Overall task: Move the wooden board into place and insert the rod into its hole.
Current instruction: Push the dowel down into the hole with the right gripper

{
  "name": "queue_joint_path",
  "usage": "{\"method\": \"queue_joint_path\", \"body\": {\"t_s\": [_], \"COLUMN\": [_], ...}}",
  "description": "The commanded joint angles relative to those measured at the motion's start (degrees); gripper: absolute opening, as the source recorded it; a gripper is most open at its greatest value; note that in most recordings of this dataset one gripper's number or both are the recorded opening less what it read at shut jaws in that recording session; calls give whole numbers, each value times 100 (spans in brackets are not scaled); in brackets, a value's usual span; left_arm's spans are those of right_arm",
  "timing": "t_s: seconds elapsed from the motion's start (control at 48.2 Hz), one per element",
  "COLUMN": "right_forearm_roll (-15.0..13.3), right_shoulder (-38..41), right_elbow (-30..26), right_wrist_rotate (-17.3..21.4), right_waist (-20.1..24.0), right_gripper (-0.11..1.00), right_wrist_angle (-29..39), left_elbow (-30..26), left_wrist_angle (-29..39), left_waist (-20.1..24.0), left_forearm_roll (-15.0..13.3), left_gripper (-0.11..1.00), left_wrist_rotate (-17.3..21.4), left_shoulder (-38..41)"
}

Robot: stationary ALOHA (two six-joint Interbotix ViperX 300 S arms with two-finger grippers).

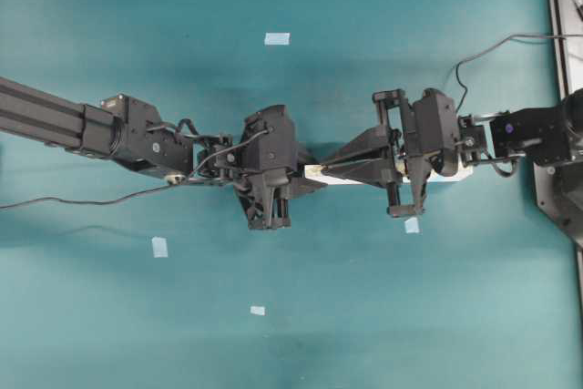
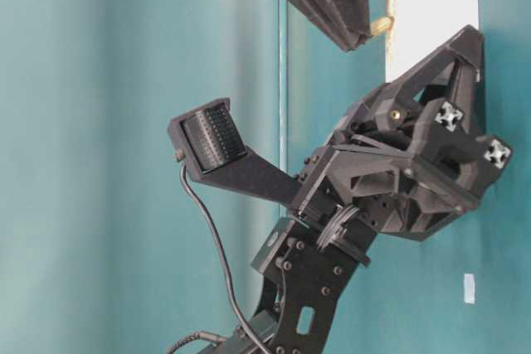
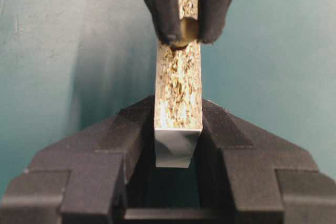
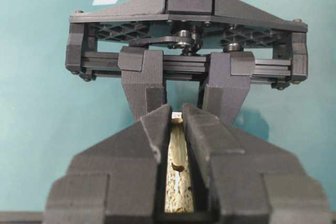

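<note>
Left wrist view: my left gripper (image 3: 178,145) clamps the wooden board (image 3: 178,93) on edge; my right gripper (image 3: 181,32) pinches the rod (image 3: 185,29) at the board's hole. Board placed; insertion unfinished, I judge.

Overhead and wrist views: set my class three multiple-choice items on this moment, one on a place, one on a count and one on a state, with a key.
1. Where is the rod?
A. Between the right gripper's fingertips, at the wooden board's edge
B. Lying loose, untouched
C. Fully sunk in a hole

2. How many pale-blue tape squares show overhead?
A. Two
B. Four
C. Six

3. The left gripper is:
A. Open, clear of everything
B. Shut on the wooden board
C. Shut on the rod

Key: 1A, the left wrist view shows it pinched there; 2B, four lie scattered; 3B, it clamps the board's end.
</note>
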Motion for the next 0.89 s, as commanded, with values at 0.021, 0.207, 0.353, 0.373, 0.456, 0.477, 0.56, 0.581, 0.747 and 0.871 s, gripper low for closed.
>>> {"method": "queue_joint_path", "body": {"t_s": [0.021,0.207,0.353,0.373,0.456,0.477,0.56,0.581,0.747,0.871], "right_forearm_roll": [9,9,9,9,9,18,18,9,62,88], "right_shoulder": [-26,35,62,70,62,62,62,62,62,62], "right_elbow": [-18,-35,-18,-9,18,26,88,105,237,290], "right_wrist_rotate": [-9,-9,-9,-9,-9,0,-9,0,0,0], "right_waist": [-9,-9,-9,-9,-9,-9,-9,-9,-9,-9], "right_gripper": [12,12,12,12,12,12,12,12,12,12], "right_wrist_angle": [-53,-53,-53,-53,-44,-44,-44,-44,-53,-44], "left_elbow": [26,26,26,26,26,26,26,26,26,26], "left_wrist_angle": [193,185,193,193,185,185,193,202,246,255], "left_waist": [-62,-53,-62,-53,-62,-53,-62,-62,-62,-62], "left_forearm_roll": [26,18,18,26,18,26,18,18,26,26], "left_gripper": [21,21,21,21,21,21,21,21,21,21], "left_wrist_rotate": [-18,-18,-26,-26,-26,-26,-26,-26,-26,-26], "left_shoulder": [26,26,26,26,26,26,26,26,26,26]}}
